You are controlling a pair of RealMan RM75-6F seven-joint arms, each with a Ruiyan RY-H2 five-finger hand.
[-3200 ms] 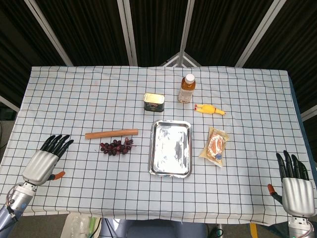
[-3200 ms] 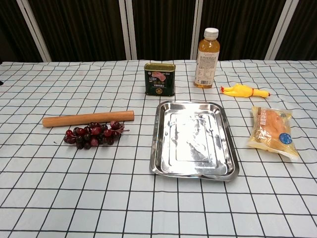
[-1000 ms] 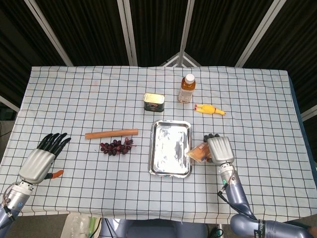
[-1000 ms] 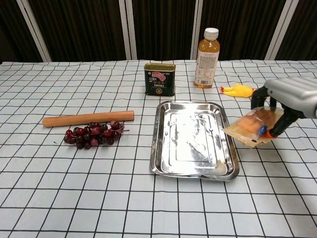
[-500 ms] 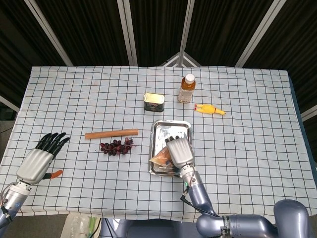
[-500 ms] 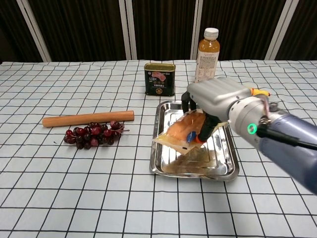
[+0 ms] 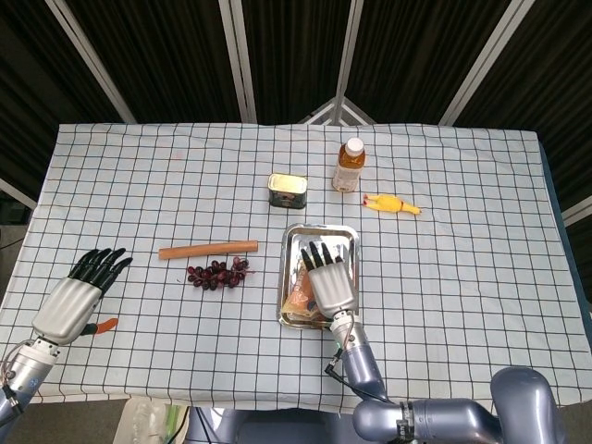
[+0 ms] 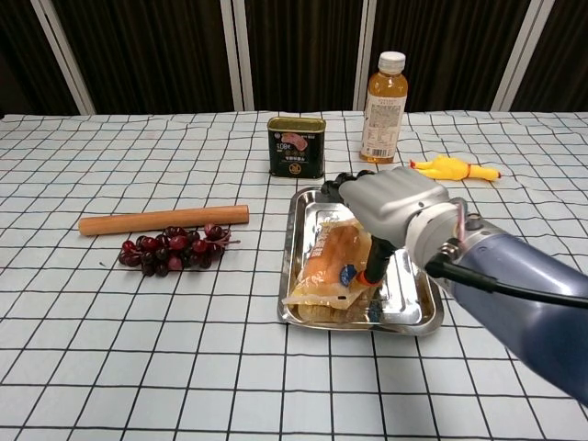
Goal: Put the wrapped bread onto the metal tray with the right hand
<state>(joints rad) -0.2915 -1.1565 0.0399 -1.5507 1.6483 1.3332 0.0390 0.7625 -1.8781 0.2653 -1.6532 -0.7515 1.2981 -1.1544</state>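
The wrapped bread (image 8: 331,266) lies in the metal tray (image 8: 290,241), along its left side, with its near end by the tray's front rim. My right hand (image 8: 390,207) hovers over the tray's right half, fingers stretched toward the far rim and off the bread; its orange thumb tip sits beside the wrapper. In the head view the right hand (image 7: 328,282) covers most of the tray (image 7: 319,228), and the bread (image 7: 300,292) shows at its left. My left hand (image 7: 69,301) rests at the table's left front with fingers spread, holding nothing.
Behind the tray stand a green can (image 8: 296,147) and a tea bottle (image 8: 384,96); a yellow rubber chicken (image 8: 450,168) lies to the right. A wooden stick (image 8: 163,220) and a bunch of dark grapes (image 8: 173,250) lie left of the tray.
The right hand carried the bread from the table's right side over the tray, set it down there, and its fingers have come off the wrapper. The left hand stayed put.
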